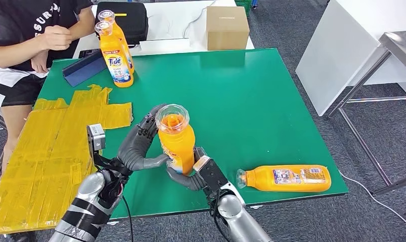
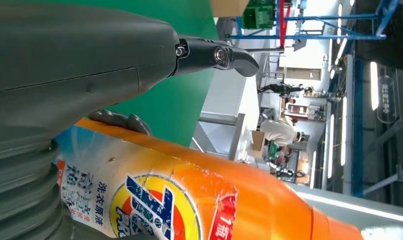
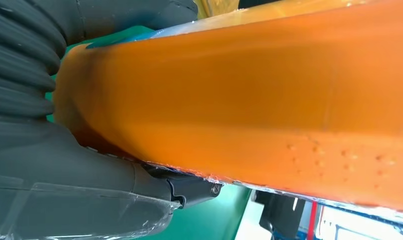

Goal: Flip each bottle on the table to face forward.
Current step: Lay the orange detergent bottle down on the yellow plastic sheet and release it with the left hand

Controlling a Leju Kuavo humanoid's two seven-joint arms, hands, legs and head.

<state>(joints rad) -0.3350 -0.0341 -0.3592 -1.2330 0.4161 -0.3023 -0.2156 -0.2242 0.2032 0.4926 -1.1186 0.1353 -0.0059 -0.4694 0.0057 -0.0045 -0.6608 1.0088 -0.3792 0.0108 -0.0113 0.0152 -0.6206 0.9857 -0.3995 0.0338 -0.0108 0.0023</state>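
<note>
bottles of orange detergent are what we see on the green counter (image 1: 271, 91). we see one held bottle (image 1: 177, 142) upright near the counter's front edge, its clear cap toward the camera, caught between both hands. our left hand (image 1: 140, 143) curves round its left side, thumb against the lower body and dark fingers arched up beside the neck; in the left wrist view the thumb (image 2: 64, 60) lies along the labelled face, where a round blue and yellow logo shows. our right hand (image 1: 188, 176) cups the bottle low on its right side from below, and in the right wrist view its grey fingers (image 3: 64, 170) press against the plain orange wall. so both hands have hold of the same bottle; we cannot tell whether its base touches the counter.

a lying bottle (image 1: 286, 178) rests on its side near the front right corner, cap pointing toward the right hand, its small-print label up. two standing bottles (image 1: 115, 50) are upright at the far left, touching or nearly so. yellow tape (image 1: 55, 146) covers the counter's left part. beyond the far edge sit a cardboard box (image 1: 227, 27) and a black case (image 1: 128, 20). a person (image 1: 29, 45) stands at the far left corner.
</note>
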